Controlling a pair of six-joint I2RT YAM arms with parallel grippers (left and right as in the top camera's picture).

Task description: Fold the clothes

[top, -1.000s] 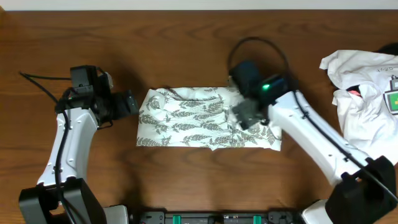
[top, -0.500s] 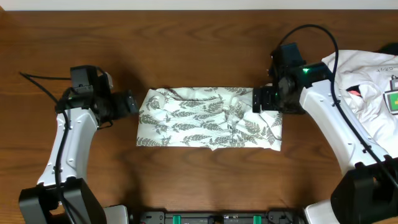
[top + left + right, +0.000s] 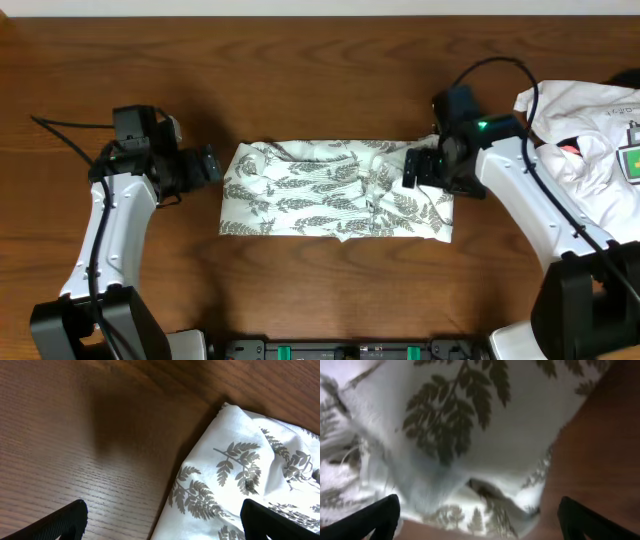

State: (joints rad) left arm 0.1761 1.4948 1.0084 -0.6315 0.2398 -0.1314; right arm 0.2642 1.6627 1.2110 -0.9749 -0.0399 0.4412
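The only label in sight is a small green-and-yellow tag [image 3: 631, 163] on a plain white garment [image 3: 585, 140], bunched at about 2 o'clock on the tabletop [image 3: 300, 80]. Any writing on it is too small to read.

Nearest the bases, the left arm [image 3: 105, 240] rises from 7 o'clock and bends inward. Its wrist points mostly down, leaning toward 3 o'clock. The left claw [image 3: 212, 165] is spread wide and holds nothing. It sits over bare wood just beside the left edge of the clothes [image 3: 335, 190]. In the left wrist view, that edge of the fern-printed cloth lies between the two dark fingertips [image 3: 60, 522].

The right arm [image 3: 540, 220] rises from 5 o'clock, its wrist pointing toward 9 o'clock. The right claw [image 3: 412, 168] is also spread wide, over the far right corner of the clothes. The right wrist view shows rumpled leaf print filling the gap. Whether the tips touch the cloth cannot be told.

The clothes lie at the tabletop's centre as a wide, wrinkled rectangle running from 9 to 3 o'clock. They are well apart from the white garment.
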